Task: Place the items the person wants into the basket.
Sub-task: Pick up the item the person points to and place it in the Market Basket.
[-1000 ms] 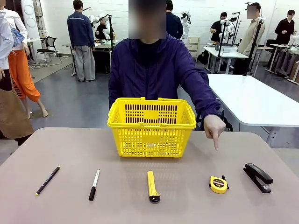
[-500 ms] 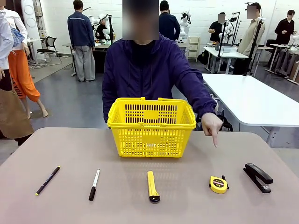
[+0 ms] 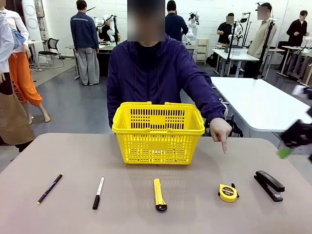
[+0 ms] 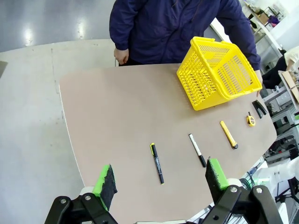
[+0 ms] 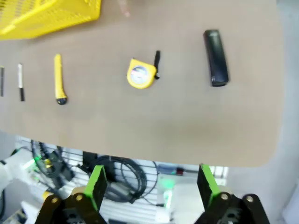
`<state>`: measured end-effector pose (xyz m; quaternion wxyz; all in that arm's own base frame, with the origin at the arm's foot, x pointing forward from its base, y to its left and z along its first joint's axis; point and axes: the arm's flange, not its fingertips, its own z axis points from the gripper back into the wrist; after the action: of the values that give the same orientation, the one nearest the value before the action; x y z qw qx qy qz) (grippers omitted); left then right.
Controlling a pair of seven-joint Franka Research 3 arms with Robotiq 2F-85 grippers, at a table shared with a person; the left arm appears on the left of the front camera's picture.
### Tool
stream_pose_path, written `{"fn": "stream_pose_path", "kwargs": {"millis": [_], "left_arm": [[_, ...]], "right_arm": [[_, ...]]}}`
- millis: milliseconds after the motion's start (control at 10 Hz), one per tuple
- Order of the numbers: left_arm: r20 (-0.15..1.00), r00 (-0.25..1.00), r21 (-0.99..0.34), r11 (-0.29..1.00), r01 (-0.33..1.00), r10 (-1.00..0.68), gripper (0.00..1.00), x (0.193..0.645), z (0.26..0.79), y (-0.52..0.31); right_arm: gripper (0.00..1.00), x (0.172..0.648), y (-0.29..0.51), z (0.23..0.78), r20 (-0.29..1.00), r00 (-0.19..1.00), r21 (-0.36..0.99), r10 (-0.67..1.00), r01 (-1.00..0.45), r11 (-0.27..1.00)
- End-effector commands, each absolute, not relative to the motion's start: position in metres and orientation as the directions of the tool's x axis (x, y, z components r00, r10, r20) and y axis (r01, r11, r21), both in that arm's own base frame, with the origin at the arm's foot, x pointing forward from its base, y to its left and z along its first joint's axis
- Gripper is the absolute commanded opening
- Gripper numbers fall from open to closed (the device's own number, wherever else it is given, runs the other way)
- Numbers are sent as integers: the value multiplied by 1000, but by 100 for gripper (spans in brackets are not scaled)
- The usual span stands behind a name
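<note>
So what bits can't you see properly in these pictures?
Inside of the basket, front view: its own lattice wall hides the bottom, so I can't tell if anything is in it.
Label on the tape measure, right wrist view: blurred and too small to read.
Pen, right wrist view: cut off by the left edge.

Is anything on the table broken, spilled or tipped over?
No, nothing stands out. The pen, marker, utility knife, tape measure and stapler lie apart in a tidy row on the table, and the basket stands upright behind them.
</note>
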<state>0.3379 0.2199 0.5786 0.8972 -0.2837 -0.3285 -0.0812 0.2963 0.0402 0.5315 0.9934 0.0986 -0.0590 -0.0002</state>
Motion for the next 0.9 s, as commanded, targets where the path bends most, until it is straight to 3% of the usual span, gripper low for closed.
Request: {"fn": "stream_pose_path", "kwargs": {"millis": [0,300,600,800], "left_arm": [[653,756,-457,816,355,37,100,337,578,223],[653,756,-457,816,355,37,100,337,578,223],[653,756,-457,816,355,37,100,337,578,223],[653,756,-457,816,355,37,100,337,578,223]], "right_arm": [[100,344,65,513,30,992,229,-120,110,967],[100,378,99,461,92,957,187,-277,256,948],[100,380,110,441,105,960,122,-261,248,961],[100,384,102,452,86,963,173,-257,239,955]]}}
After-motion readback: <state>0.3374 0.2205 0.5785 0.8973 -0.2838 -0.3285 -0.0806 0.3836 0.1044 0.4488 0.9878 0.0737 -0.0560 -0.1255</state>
